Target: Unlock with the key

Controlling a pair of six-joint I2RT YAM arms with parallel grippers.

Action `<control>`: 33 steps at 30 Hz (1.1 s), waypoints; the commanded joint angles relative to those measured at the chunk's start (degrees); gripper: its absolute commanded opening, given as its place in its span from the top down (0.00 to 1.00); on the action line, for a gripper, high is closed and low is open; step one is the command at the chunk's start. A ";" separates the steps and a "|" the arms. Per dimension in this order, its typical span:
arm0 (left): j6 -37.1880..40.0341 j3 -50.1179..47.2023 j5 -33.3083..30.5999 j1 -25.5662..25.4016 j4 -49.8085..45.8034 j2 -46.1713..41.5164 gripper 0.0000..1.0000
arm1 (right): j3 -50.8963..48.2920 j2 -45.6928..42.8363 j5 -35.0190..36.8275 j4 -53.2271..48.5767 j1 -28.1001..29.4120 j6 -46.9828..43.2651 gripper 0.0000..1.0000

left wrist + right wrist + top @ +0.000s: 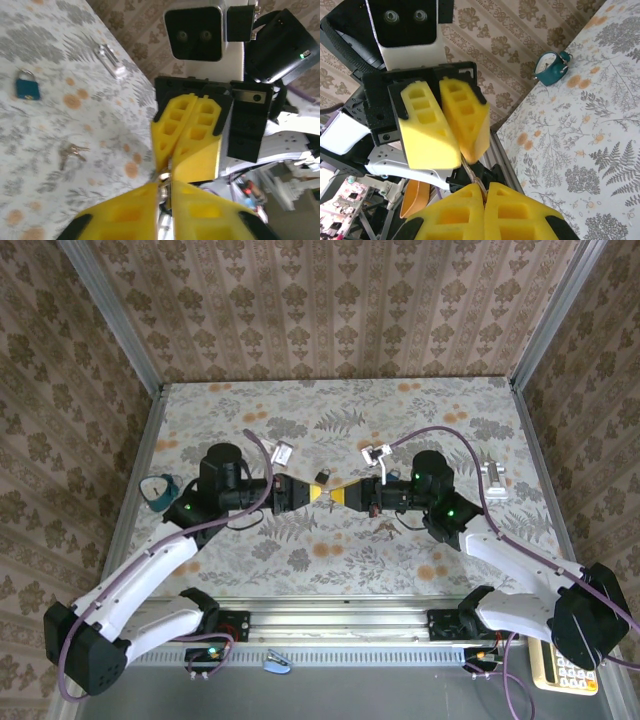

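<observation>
The ribbed yellow plastic fingers of the right gripper (340, 497) are pressed flat together on a thin metal key (162, 177) at mid-frame, tip to tip with the left gripper (316, 494). That gripper's matching wedge fingers sit narrowly parted around the key, and I cannot tell whether they pinch it. The boxy blue padlock (26, 86) lies right of the middle of the table (400, 410), printed with grey ferns and orange blossoms and enclosed by brown damask-papered walls (330, 310).
</observation>
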 commanded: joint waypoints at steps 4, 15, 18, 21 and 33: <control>-1.18 -0.74 -2.80 1.33 2.73 -1.84 0.67 | -0.67 -1.86 1.78 -0.08 -0.27 -0.03 1.00; -3.64 -6.28 -19.98 2.59 -0.38 -3.12 0.34 | -3.19 -6.16 11.34 -6.98 -3.38 -1.70 1.00; -3.74 -5.81 -23.10 2.37 -3.01 -0.29 0.29 | -4.62 -7.93 14.00 -8.50 -4.35 -1.66 1.00; -3.42 -4.76 -26.31 2.07 -5.50 3.28 0.28 | -6.36 -10.33 18.27 -11.18 -5.41 -1.98 1.00; 2.36 9.94 -35.14 1.80 -17.34 26.45 0.26 | -12.11 -18.12 26.84 -20.83 -9.14 -2.50 1.00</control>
